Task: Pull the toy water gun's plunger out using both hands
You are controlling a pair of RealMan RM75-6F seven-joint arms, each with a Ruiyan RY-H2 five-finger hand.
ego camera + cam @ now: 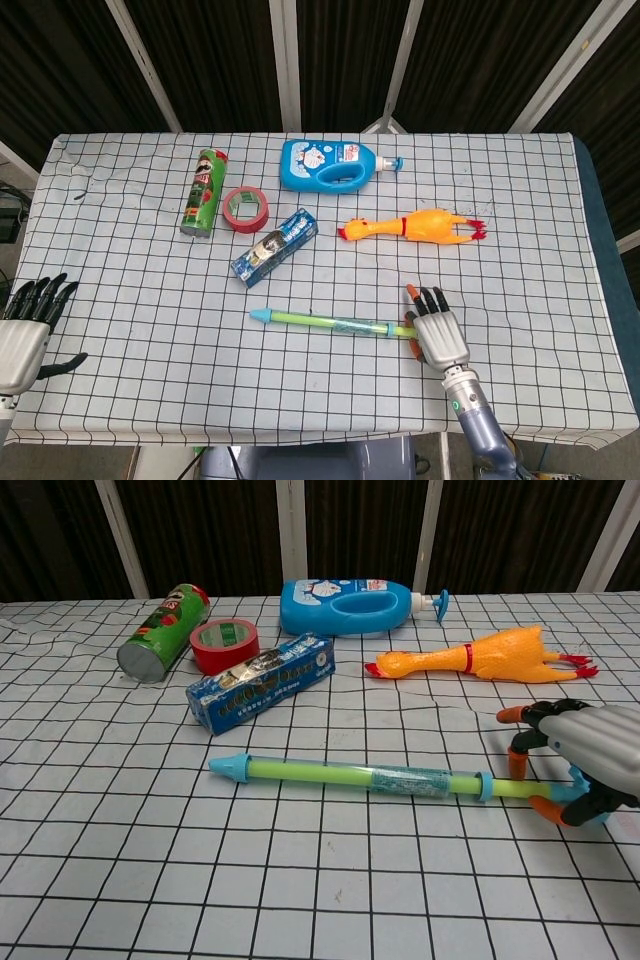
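The toy water gun (320, 321) lies flat near the table's front, its blue nozzle pointing left; in the chest view the gun (350, 776) runs left to right. Its yellow-green plunger rod (512, 790) sticks out on the right. My right hand (438, 335) sits over that end. In the chest view the right hand (590, 742) has its fingertips (517, 765) on the rod's far side and the thumb at its near side. Whether it grips is unclear. My left hand (25, 335) hovers off the table's front left corner with fingers spread, holding nothing.
Behind the gun lie a blue box (274, 246), a red tape roll (246, 208), a green can (204, 192), a blue detergent bottle (335, 164) and a rubber chicken (420, 226). The checkered cloth (150, 330) covers the table.
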